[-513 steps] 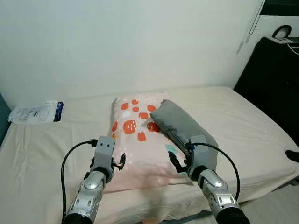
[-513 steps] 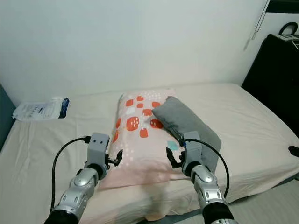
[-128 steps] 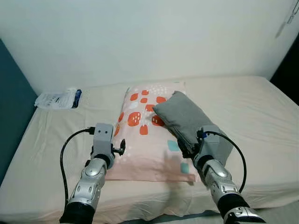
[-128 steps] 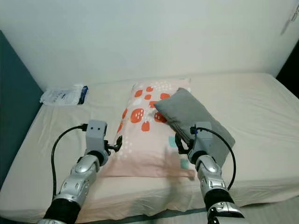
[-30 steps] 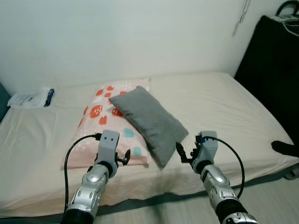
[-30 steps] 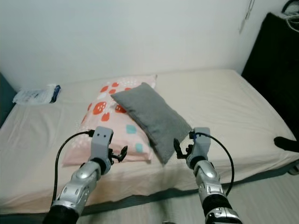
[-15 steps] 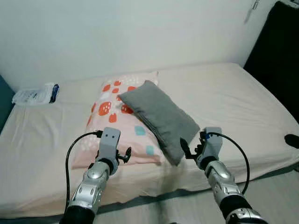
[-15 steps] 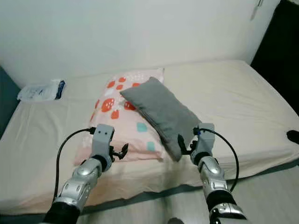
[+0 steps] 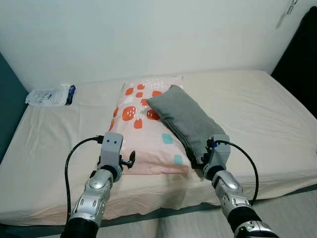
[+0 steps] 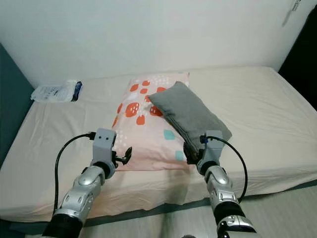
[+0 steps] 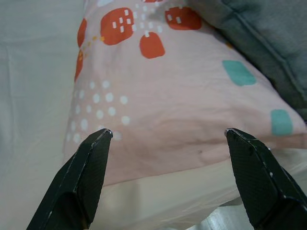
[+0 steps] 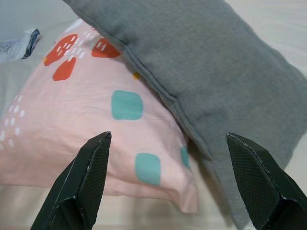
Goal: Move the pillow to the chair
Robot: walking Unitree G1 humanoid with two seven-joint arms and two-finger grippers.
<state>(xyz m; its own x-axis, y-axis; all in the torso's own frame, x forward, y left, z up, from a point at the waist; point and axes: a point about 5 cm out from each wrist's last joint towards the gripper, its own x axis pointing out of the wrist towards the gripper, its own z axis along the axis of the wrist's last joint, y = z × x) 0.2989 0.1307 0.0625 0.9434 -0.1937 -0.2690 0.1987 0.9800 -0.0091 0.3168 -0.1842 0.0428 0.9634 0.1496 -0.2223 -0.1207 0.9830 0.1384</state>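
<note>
Grey fabric pillow (image 9: 185, 120), soft, oblong

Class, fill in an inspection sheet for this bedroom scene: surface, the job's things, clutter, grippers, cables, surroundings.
Surface: bed with a cream sheet, lightly creased.
Job's things: pink patterned pillow lying flat; grey pillow lying partly over its right side.
Clutter: white packet at the bed's far left corner.
Grippers: left gripper open, at the pink pillow's near edge; right gripper open, at the grey pillow's near end.
Cables: black cable looping off each wrist.
Surroundings: white wall; no chair seen.
</note>
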